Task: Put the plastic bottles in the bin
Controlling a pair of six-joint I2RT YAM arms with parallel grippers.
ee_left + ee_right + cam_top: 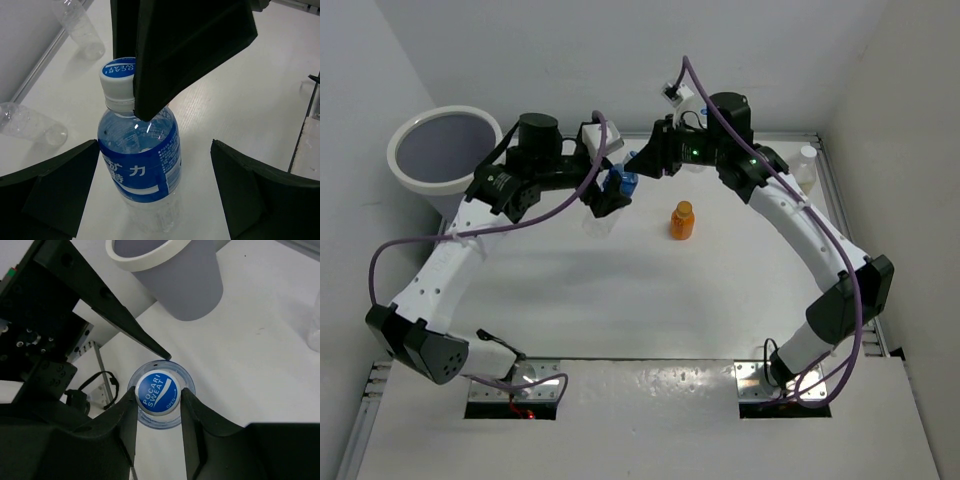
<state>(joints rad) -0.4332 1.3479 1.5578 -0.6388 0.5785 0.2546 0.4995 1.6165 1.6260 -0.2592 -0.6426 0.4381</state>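
Note:
A clear plastic bottle (140, 165) with a blue label and a blue cap (157, 392) is held in the air above the table (620, 183). My right gripper (157, 401) is shut on its cap from the side. My left gripper (154, 185) is open, with one finger on each side of the bottle's body and neither touching it. The bin (395, 160) is a grey bucket with a thick white rim at the far left, and it also shows in the right wrist view (150, 257). An orange bottle (682, 220) stands mid-table and a whitish bottle (807, 165) at the far right.
Two clear bottles (80, 25) (30, 125) stand on the table near its metal edge rail in the left wrist view. Both arms meet over the back middle of the table, close beside the bin.

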